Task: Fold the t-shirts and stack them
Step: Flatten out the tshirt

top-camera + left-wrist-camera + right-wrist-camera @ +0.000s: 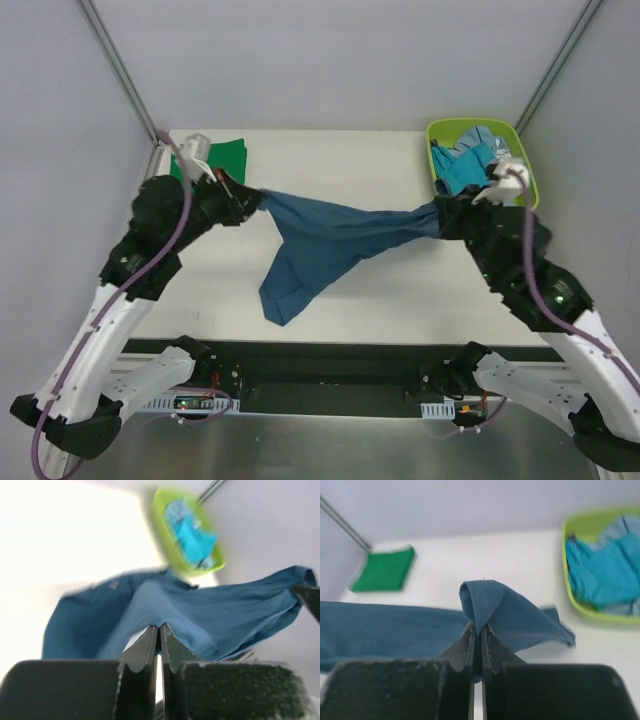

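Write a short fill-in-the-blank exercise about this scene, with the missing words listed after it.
1. The folded t-shirt at the far left of the table is ____ in colour.
2. The turquoise t-shirts lie in the lime-green ____.
3. The left gripper and the right gripper are each ____ on the dark blue t-shirt.
Missing words: green; bin; shut.

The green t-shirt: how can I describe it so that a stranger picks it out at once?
On the white table, go to the far left corner, behind the left hand. The green t-shirt lies there, folded flat. Unlike it, the dark blue t-shirt hangs unfolded over mid-table, and the turquoise ones are heaped in the lime bin.
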### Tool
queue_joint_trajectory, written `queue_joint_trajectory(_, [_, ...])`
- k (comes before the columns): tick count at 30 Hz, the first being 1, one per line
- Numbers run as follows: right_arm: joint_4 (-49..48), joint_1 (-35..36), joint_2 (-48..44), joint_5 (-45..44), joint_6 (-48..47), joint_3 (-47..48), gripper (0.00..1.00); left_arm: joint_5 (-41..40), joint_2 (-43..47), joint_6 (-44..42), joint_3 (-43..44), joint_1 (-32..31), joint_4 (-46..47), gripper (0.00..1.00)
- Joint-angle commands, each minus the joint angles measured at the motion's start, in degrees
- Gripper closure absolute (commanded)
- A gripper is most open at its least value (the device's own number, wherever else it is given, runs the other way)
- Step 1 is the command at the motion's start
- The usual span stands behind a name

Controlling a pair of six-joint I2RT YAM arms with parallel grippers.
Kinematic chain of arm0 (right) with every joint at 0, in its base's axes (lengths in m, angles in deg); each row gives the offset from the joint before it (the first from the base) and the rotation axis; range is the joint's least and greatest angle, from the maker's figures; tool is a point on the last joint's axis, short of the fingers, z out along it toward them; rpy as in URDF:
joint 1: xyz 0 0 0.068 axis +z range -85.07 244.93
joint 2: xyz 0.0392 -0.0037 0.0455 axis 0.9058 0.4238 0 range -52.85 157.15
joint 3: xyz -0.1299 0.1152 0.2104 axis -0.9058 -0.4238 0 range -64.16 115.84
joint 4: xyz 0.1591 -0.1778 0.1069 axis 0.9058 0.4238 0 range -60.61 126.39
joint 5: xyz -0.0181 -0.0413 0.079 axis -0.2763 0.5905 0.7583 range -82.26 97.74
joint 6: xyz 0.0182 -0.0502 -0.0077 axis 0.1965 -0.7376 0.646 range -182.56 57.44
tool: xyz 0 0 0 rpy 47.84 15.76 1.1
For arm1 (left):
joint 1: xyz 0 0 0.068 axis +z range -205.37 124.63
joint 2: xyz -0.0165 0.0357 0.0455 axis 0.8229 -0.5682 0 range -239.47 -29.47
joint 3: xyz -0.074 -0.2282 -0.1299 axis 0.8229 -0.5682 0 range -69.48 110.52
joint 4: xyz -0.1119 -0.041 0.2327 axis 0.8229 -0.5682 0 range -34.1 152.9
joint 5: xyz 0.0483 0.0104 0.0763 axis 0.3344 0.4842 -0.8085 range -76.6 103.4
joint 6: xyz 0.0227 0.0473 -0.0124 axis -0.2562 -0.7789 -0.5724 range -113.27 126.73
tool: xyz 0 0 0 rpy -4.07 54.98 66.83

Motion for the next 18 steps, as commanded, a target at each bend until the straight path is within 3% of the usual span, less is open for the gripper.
queue_joint_trajectory(1, [5.8,-0.2,0.7,9.2,-8.7,18.2,1.00,-0.5,1.5,-6.1,16.6,-0.5,-0.4,1.00])
queue_joint_trajectory(6, [9.7,-0.2,3.7,25.3,-10.1,38.1,1.00,3.2,0.2,-8.7,34.3,-0.5,-1.1,1.00])
queue_joint_trajectory(11, [14.1,-0.1,9.9,30.0,-11.4,53.3,1.00,4.6,-2.4,-10.8,45.3,-0.5,-1.5,1.00])
queue_joint_trajectory(15, [13.5,-0.2,13.9,20.0,-15.6,56.1,1.00,-1.4,-7.4,-14.1,50.9,-0.5,-3.0,1.00])
queue_joint_trajectory(18, [9.7,-0.2,17.5,7.4,-21.5,55.7,1.00,-11.8,-13.1,-17.0,53.5,-0.5,-4.2,1.00])
